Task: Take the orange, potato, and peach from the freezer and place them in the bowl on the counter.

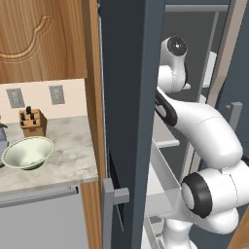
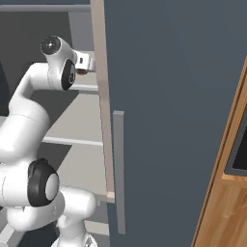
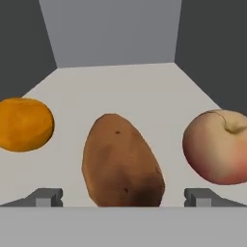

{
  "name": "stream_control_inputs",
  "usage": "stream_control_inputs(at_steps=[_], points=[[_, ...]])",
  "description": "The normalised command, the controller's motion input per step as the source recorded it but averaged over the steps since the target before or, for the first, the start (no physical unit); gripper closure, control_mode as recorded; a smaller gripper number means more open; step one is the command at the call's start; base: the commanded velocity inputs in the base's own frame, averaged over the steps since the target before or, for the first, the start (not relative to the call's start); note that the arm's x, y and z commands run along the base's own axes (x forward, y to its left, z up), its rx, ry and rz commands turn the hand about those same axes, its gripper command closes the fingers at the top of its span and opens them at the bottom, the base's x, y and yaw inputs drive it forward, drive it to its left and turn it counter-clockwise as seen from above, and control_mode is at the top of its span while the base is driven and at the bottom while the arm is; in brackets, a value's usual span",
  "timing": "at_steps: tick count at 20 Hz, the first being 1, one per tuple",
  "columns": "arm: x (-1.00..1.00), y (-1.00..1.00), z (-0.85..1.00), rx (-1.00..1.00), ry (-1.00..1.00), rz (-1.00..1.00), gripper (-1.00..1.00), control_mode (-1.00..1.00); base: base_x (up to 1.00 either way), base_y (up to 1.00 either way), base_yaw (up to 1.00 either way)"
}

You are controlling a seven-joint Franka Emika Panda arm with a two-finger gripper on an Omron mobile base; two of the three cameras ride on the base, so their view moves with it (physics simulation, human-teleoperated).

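On your counter (image 1: 63,160) the bowl (image 1: 28,152) sits near the front edge, left of the freezer (image 1: 129,97). In your hand view, the orange (image 3: 24,124), potato (image 3: 120,161) and peach (image 3: 217,147) lie in a row on the shelf (image 3: 120,91). Your gripper (image 3: 123,198) stands wide apart, its fingertips (image 3: 46,197) flanking the potato's near end, gripping nothing.
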Motion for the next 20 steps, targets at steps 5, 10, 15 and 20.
stream_control_inputs(at_steps=[5,10,15,20], points=[[0.31,0.00,-0.18,0.00,0.04,0.00,-1.00,-1.00,0.00,0.00,0.00],[0.37,0.00,-0.14,0.00,0.01,0.00,-1.00,-1.00,0.00,0.00,0.00],[0.17,0.00,-0.04,0.00,0.00,0.00,1.00,-1.00,0.00,0.00,0.00],[-0.03,0.00,0.00,0.00,0.00,0.00,1.00,-1.00,0.00,0.00,0.00]])
